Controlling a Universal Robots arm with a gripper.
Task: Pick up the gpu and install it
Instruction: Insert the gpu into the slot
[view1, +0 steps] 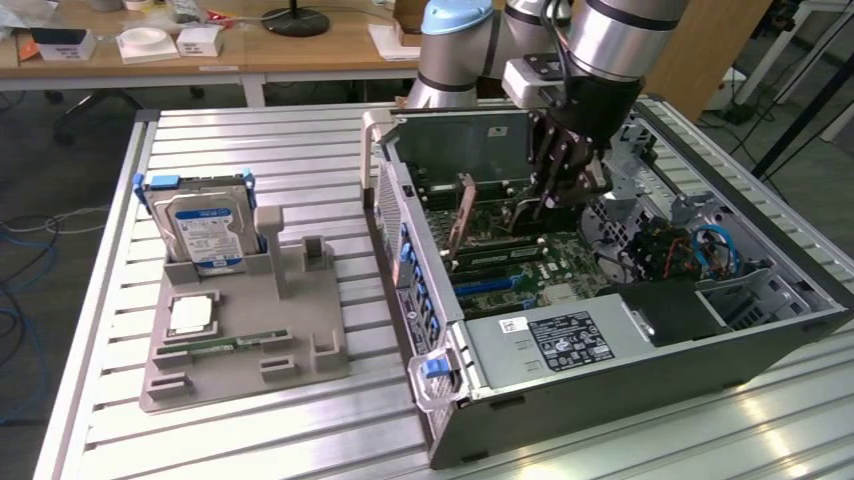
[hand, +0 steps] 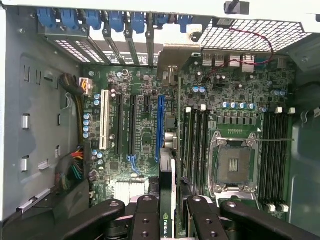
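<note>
fingers (hand: 145, 220): mine, closed on the gpu's (hand: 166, 210) thin top edge.
gpu: upright over the blue slot (hand: 160, 125), toward 12 o'clock.
handling: light, stiff, fragile, i judge; edge grip only.

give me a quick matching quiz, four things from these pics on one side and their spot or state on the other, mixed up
Things:
1. gpu
2. hard drive
3. computer case
4. cpu socket

Places or states:
A. upright in the grey holder on the table
B. empty, on the motherboard between memory slots
C. held edge-on in the claw above the motherboard
D. lying open on the table, side panel off

Pairs: 1-C, 2-A, 3-D, 4-B
</note>
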